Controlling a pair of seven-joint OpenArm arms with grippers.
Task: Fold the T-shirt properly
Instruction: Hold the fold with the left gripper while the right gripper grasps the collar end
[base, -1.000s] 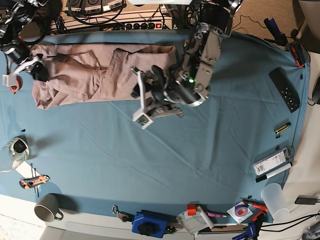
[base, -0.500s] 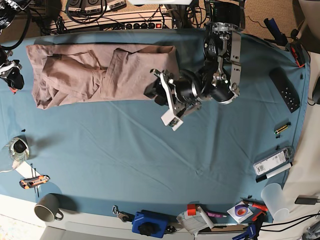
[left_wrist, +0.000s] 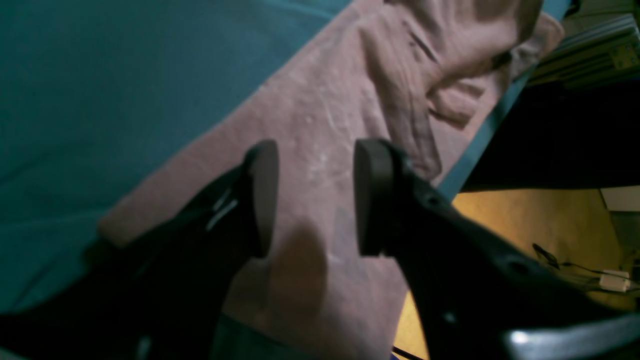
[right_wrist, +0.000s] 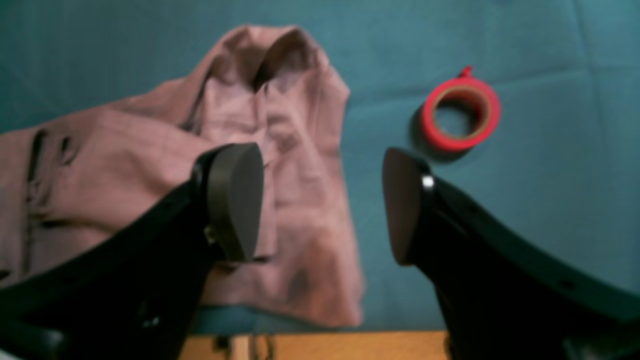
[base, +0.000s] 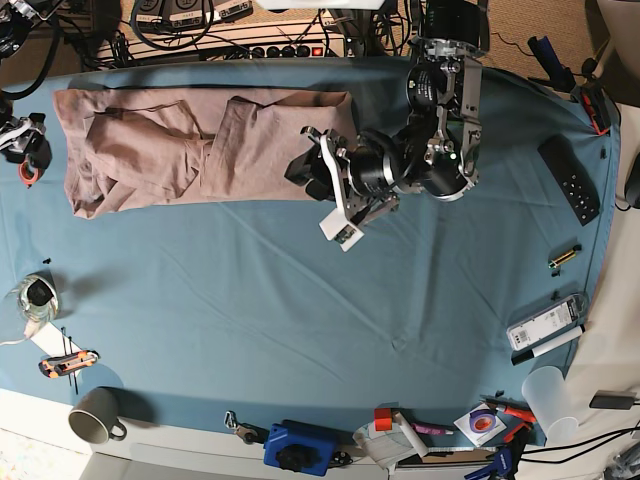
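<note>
Withdrawn from the T-shirt, right gripper gapes empty beside it; left gripper hangs open, empty, above its hem. Between folds; next needs fresh grasps.

A wide worktop covered by a teal-blue cloth fills the base view. Along its far edge runs a black power strip with a red switch among tangled dark cables. Tan-brown carpeted floor shows beyond the upper right corner, and a pale floor lies off the near left corner. The lighting is even, casting soft shadows.
</note>
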